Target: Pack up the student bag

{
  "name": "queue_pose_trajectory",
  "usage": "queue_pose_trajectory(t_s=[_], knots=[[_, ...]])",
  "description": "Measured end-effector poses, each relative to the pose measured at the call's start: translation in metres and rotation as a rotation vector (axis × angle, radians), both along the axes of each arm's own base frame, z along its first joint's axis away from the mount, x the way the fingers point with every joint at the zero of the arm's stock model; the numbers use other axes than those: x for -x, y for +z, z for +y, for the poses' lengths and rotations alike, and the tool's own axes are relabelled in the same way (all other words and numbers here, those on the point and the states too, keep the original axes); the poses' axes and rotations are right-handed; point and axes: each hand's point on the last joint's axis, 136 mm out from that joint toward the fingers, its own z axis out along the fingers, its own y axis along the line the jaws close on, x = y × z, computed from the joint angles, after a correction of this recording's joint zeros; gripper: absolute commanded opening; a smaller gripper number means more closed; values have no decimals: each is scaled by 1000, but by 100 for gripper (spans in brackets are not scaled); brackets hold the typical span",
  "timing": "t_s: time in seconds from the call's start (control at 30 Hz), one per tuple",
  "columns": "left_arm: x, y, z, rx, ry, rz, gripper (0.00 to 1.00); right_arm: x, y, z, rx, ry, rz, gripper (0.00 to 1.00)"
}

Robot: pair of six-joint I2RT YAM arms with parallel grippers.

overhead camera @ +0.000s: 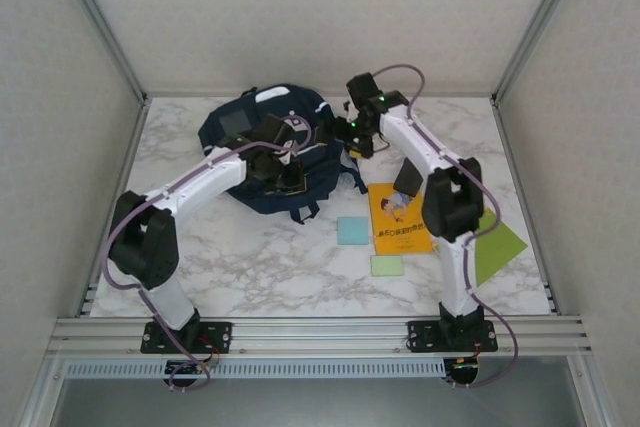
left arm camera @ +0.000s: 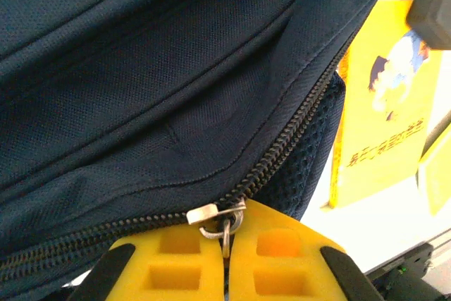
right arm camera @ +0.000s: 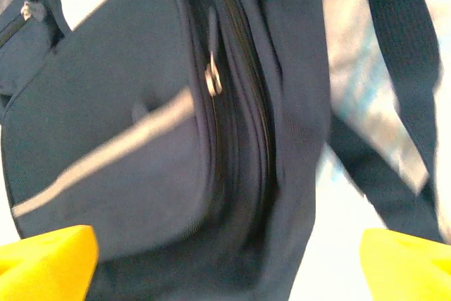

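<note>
The only writing I can find is on the yellow book (left arm camera: 384,125). A line of red characters runs along its cover beside a cartoon figure, but I cannot read them at this size. The student bag (overhead camera: 270,142) carries a square grey patch (overhead camera: 240,125) and a thin white stripe (right arm camera: 106,149). I make out no brand or lettering on either.

My left pincer (left arm camera: 227,252) is closed, its yellow pads (left arm camera: 176,262) pressed together on the metal zipper pull (left arm camera: 215,215), which pokes up from the seam between them. From that grip the zipper (left arm camera: 282,146) runs up and to the right across the navy fabric, so the bag sits directly against and beyond this pincer.

My right pincer (right arm camera: 227,255) stands wide apart, one yellow fingertip (right arm camera: 46,259) in each lower corner of its wrist view, and it grips nothing. That picture is blurred. The bag's side lies just ahead of the spread fingers, with a second metal pull (right arm camera: 211,79) on a dark zipper line.

From above, the bag lies at the far middle of the marble table (overhead camera: 250,257). The left pincer is on its near edge and the right pincer just beside its right flank. The book lies flat to the near right of the bag, with a pale blue square (overhead camera: 352,230) at its left, a pale green square (overhead camera: 386,265) in front of its near edge and a green sheet (overhead camera: 500,242) further right.
</note>
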Motion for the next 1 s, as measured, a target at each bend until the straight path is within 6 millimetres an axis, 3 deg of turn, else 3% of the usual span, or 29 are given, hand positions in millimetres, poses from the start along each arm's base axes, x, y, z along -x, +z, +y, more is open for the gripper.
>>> queue_pose_trajectory(t_s=[0.2,0.4,0.47,0.53,0.63,0.83,1.0], knots=[[-4,2,-12,24,-17,3,0,57,6,-20,-123,-160,51,99],[4,2,-22,30,-37,6,0,73,-28,-1,-274,-287,156,93],[5,2,-25,33,-38,5,0,72,-30,18,-318,-284,160,76],[6,0,-24,31,-34,12,0,69,-27,37,-370,-278,150,44],[11,-9,-19,12,-31,31,0,70,-38,46,-405,-292,169,0],[20,-22,-4,-28,-46,59,0,77,-43,52,-388,-211,146,0],[28,-21,35,-62,-25,91,0,75,-30,48,-283,-63,52,0]])
